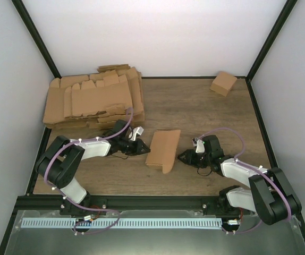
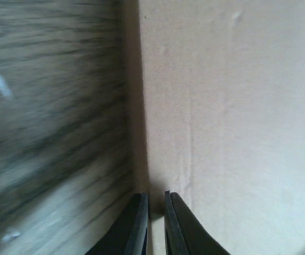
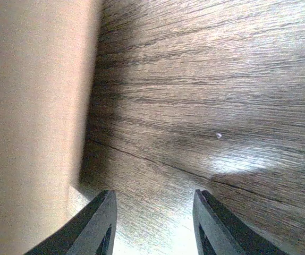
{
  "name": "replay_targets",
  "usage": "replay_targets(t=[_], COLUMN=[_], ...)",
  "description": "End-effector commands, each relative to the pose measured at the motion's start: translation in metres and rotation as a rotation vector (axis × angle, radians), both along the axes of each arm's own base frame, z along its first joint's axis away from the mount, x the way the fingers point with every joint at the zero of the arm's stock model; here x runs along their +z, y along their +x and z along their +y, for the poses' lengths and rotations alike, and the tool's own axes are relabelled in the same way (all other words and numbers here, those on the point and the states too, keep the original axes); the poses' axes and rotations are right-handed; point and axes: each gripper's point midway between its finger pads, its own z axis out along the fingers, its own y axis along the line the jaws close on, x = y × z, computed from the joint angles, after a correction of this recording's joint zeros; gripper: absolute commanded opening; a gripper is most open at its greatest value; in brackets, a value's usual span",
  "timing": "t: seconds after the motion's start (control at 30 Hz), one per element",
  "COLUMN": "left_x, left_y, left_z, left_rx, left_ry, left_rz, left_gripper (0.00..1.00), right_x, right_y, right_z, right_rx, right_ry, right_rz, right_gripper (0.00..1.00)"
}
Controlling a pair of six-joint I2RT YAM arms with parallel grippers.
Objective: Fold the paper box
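Well, the plain brown cardboard paper box (image 1: 163,149) could slip or bend the wrong way from here. It sits half-folded in the middle of the brown wooden table (image 1: 195,109), between the two arms, and only one side of it is gripped. If the left arm pulls or lifts too hard, the thin wall could tear, crease in a new place, or slide out of the grip. If the right arm pushes in before it is lined up, the box could skid on the smooth wood or get squashed flat.

The black left pincer (image 2: 155,197) is nearly closed. It looks pinched on a thin edge of the box, which runs right down between its fingers (image 2: 181,228). The black right pincer (image 3: 153,194) is apart and holds nothing; only bare wood shows in its gap. One of its fingers (image 3: 96,228) is just beside the box wall, but I cannot tell if it touches.

A big pile of flat brown cardboard sheets (image 1: 89,101) lies at the back left. A small brown cube-shaped carton (image 1: 223,83) sits at the back right, well apart from the box.
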Motion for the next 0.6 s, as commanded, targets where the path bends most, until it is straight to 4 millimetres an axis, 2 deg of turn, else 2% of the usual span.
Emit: replay_targets(t=[0.0,0.1,0.2,0.43,0.57], left_x=[-0.023,-0.027,-0.024,-0.015,-0.014], left_y=[-0.001,0.0,0.001,0.005,0.005], left_z=[0.022,0.029,0.027,0.021,0.019], left_rx=[0.055,0.066,0.058,0.052,0.051], left_ry=[0.065,0.076,0.058,0.023,0.013], left_rz=[0.051,0.062,0.062,0.053,0.058], left_gripper=[0.12,0.12,0.12,0.13,0.13], right_x=[0.007,0.01,0.016,0.03,0.042], right_y=[0.003,0.005,0.009,0.015,0.021], right_z=[0.007,0.014,0.023,0.066,0.081], right_rx=[0.037,0.052,0.077,0.188,0.218], right_ry=[0.042,0.08,0.124,0.129,0.14], right_rz=[-0.019,-0.01,-0.008,-0.027,-0.059], right_gripper=[0.43,0.43,0.4,0.37,0.37])
